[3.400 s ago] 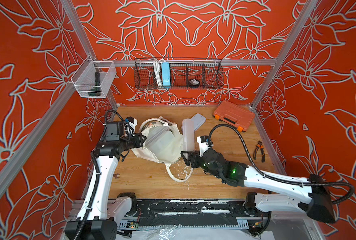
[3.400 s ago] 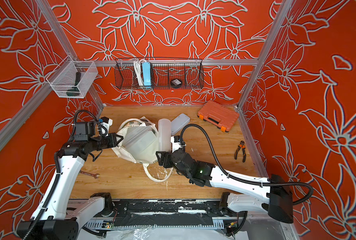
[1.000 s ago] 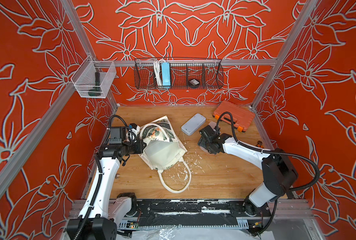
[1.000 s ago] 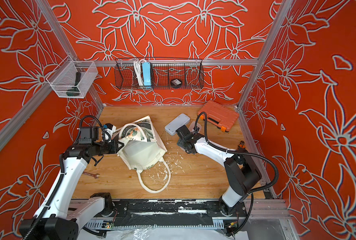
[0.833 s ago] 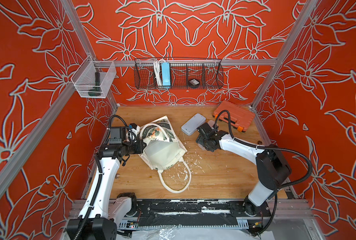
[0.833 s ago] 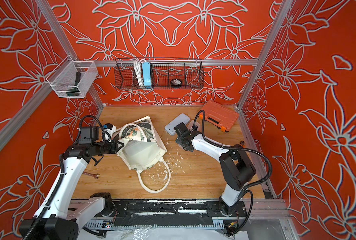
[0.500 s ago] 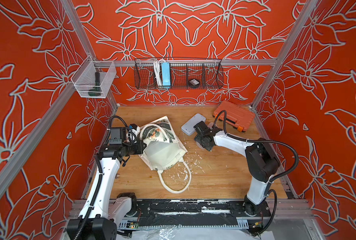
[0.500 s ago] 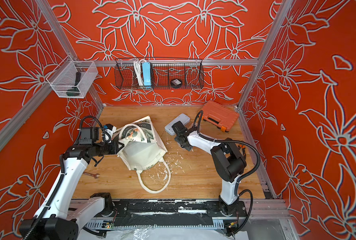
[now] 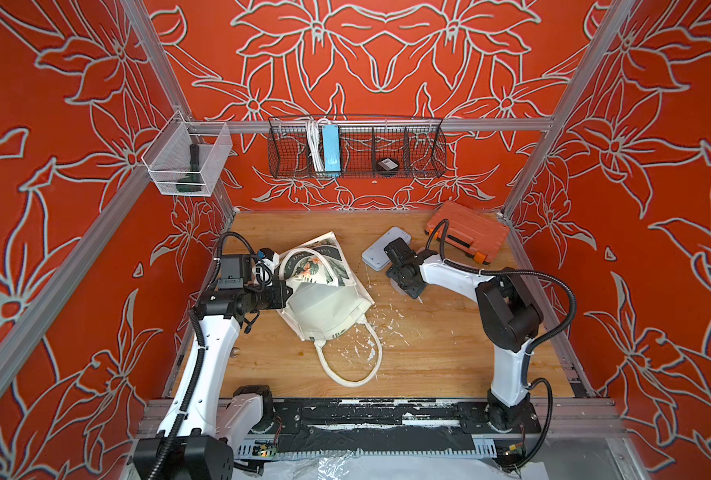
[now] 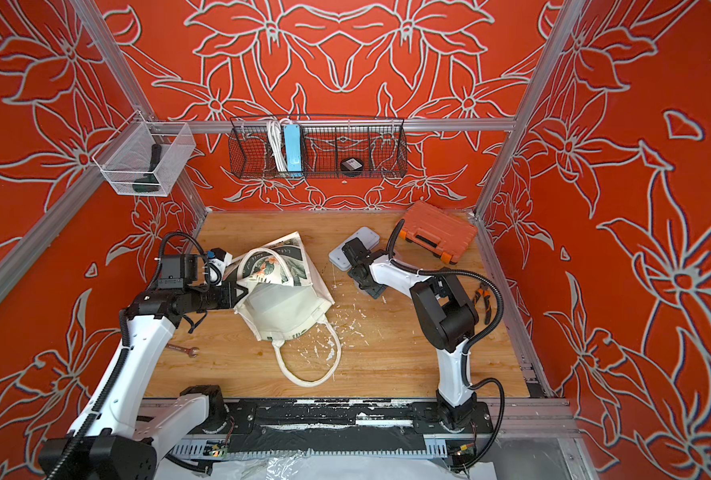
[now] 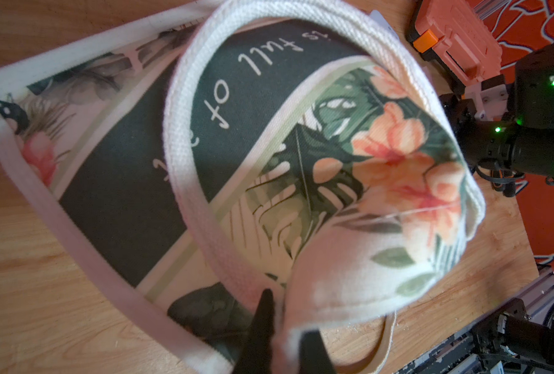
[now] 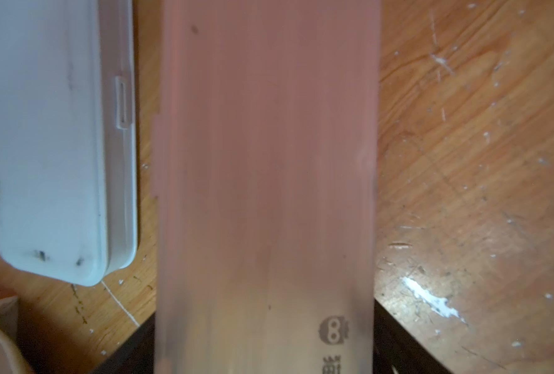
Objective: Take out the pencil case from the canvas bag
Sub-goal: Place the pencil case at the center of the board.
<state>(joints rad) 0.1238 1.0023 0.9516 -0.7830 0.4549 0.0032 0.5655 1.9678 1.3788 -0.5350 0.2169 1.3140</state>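
Wooden table point(image 9: 428, 353) between orange flowered walls point(image 9: 345, 62): bag pinched, case out on the boards.

Canvas bag point(image 9: 324, 307) point(image 10: 283, 307) lies slumped left of the table's middle, printed panel up, one looped handle point(image 9: 347, 365) trailing toward the front rail point(image 9: 366, 409). Left gripper point(image 9: 281, 297) reaches in slanting down from the bag's left and is clenched on its rim cloth. Pencil case point(image 12: 266, 181), frosted and see-through, lies to the bag's right, apart from it. The right gripper point(image 9: 403, 278) points down over it, elbow folded high, jaws along both its long sides; clamping or just free, I cannot tell. A grey-white box point(image 9: 386, 252) sits just beside the case, with an orange tool case point(image 9: 466, 237) beyond it. Bare boards stretch from the bag's right side to the front rail.
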